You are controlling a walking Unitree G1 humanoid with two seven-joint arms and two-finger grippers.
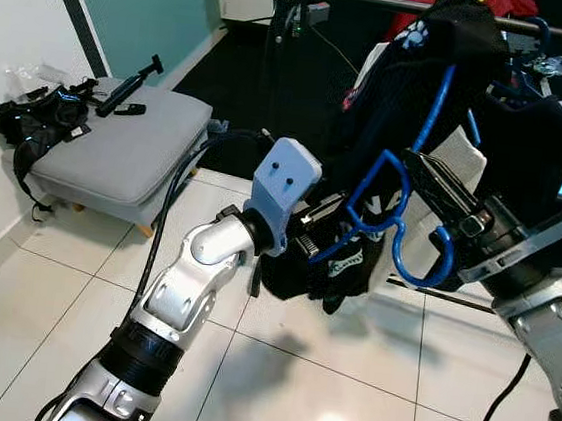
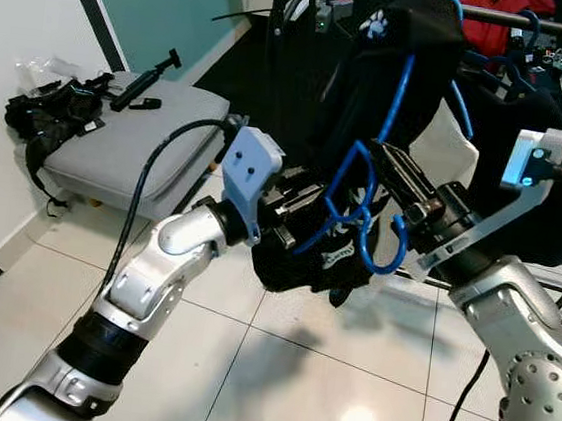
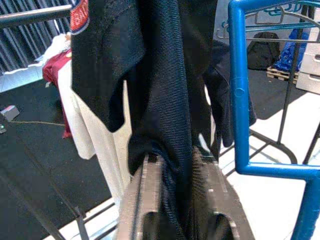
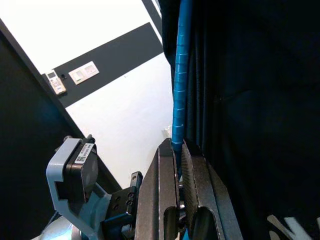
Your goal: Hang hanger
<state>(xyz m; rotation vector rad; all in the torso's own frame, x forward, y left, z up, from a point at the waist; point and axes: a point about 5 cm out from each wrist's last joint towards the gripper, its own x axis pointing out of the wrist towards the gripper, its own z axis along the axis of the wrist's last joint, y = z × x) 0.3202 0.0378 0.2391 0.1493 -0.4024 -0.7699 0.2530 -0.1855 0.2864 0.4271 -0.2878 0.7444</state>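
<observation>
A blue plastic hanger [image 1: 403,198] carries a black garment [image 1: 404,93] in front of the clothes rail [image 1: 384,0]. My right gripper [image 1: 427,176] is shut on the blue hanger; in the right wrist view its fingers [image 4: 167,190] pinch the blue bar [image 4: 179,95]. My left gripper [image 1: 323,237] is shut on the lower part of the black garment [image 3: 170,100], the cloth squeezed between its fingers [image 3: 150,190]. The hanger's lower corner [image 3: 240,125] stands beside the left gripper.
Other clothes, red [image 1: 484,3] and white [image 1: 457,159], hang on the rail, with more blue hangers [image 1: 524,55] there. A grey cushion seat [image 1: 117,148] with a black strap bundle [image 1: 45,115] stands at the left by the white wall. White tiled floor [image 1: 324,376] lies below.
</observation>
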